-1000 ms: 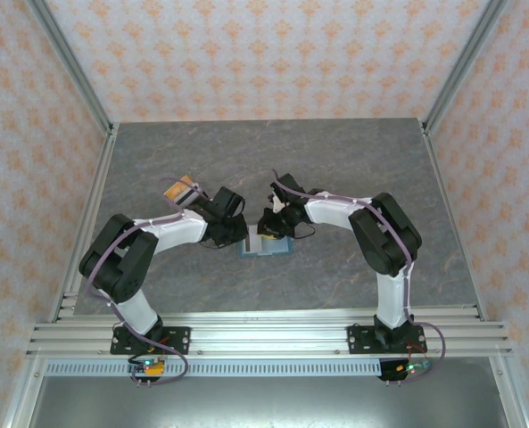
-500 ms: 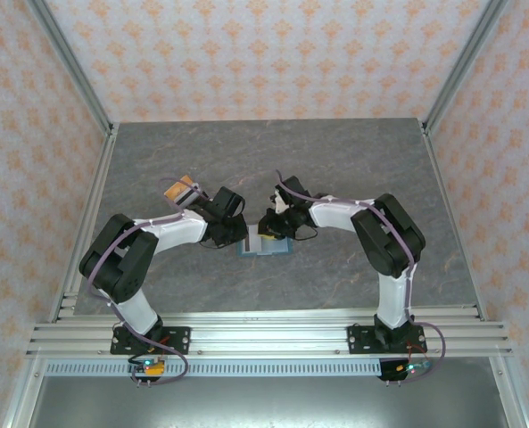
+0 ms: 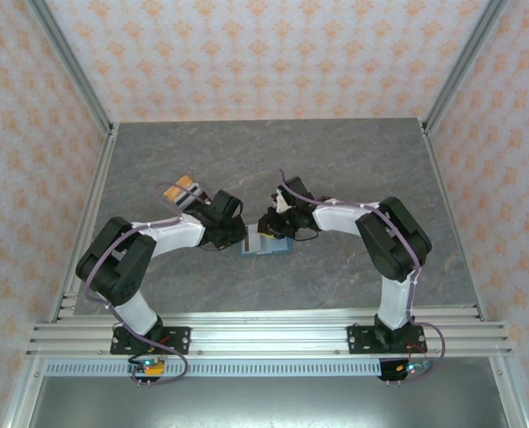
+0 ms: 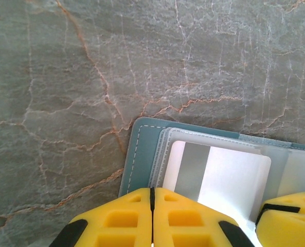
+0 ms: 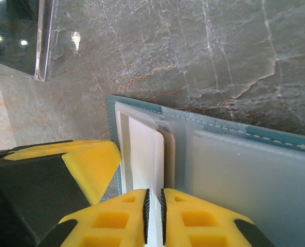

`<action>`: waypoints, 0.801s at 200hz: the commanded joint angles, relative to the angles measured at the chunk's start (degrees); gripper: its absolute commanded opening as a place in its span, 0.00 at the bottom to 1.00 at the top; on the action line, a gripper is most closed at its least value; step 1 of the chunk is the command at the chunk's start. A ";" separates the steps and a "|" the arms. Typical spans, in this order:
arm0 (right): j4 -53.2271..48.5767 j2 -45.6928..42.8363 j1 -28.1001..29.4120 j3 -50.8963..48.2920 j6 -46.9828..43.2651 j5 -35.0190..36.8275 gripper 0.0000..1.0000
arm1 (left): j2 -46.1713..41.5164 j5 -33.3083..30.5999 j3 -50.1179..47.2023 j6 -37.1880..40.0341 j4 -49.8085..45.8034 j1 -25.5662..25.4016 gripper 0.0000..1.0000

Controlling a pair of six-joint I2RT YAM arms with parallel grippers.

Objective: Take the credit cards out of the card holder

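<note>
right wrist: right gripper [image 5: 153, 198] is part open around the edge of the pale grey-white plastic card [image 5: 142, 154] inside the soft teal folding card holder [image 5: 229, 170]; left gripper [image 4: 152, 198], clenched empty, is seemingly pinning it. pulling straight out seems wisest.

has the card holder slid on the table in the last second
No. The card holder lies in the same spot on the table, just as far from the front rail.
</note>
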 commanded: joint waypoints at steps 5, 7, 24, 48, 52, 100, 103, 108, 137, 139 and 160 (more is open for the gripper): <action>2.98 0.31 0.18 0.30 0.84 -2.02 0.17 | 1.43 1.28 -1.60 -0.94 -0.07 -0.86 0.07; 3.00 0.44 0.18 0.37 0.87 -2.14 0.17 | 1.55 1.36 -1.63 -0.99 -0.05 -0.83 0.07; 2.89 1.24 0.18 0.68 0.86 -2.42 0.17 | 1.79 1.81 -1.47 -0.96 0.20 -0.91 0.07; 2.51 2.09 0.18 1.19 0.78 -2.55 0.16 | 1.81 1.98 -1.20 -0.93 0.13 -0.86 0.07; 2.35 2.24 0.18 1.30 0.77 -2.55 0.16 | 1.79 2.10 -1.04 -0.89 0.13 -0.85 0.07; 1.17 3.57 0.25 2.25 0.00 -2.32 0.14 | 2.37 2.99 -0.10 -0.32 -0.10 -0.91 0.07; 1.11 3.53 0.26 2.21 0.02 -2.35 0.14 | 2.39 3.07 -0.11 -0.30 -0.05 -0.88 0.06; 1.02 3.66 0.29 2.34 -0.06 -2.31 0.13 | 2.53 3.08 -0.08 -0.29 0.00 -0.80 0.06; 0.53 3.20 0.22 2.27 -0.47 -1.55 0.04 | 2.63 2.67 -0.10 -0.40 -0.11 -0.89 0.06; 0.41 3.12 0.21 2.21 -0.47 -1.39 0.03 | 2.64 2.54 -0.07 -0.41 -0.26 -0.90 0.06; -0.77 1.14 0.10 1.67 -1.25 0.86 0.00 | 1.78 1.00 -0.05 -0.06 -1.86 -0.85 0.07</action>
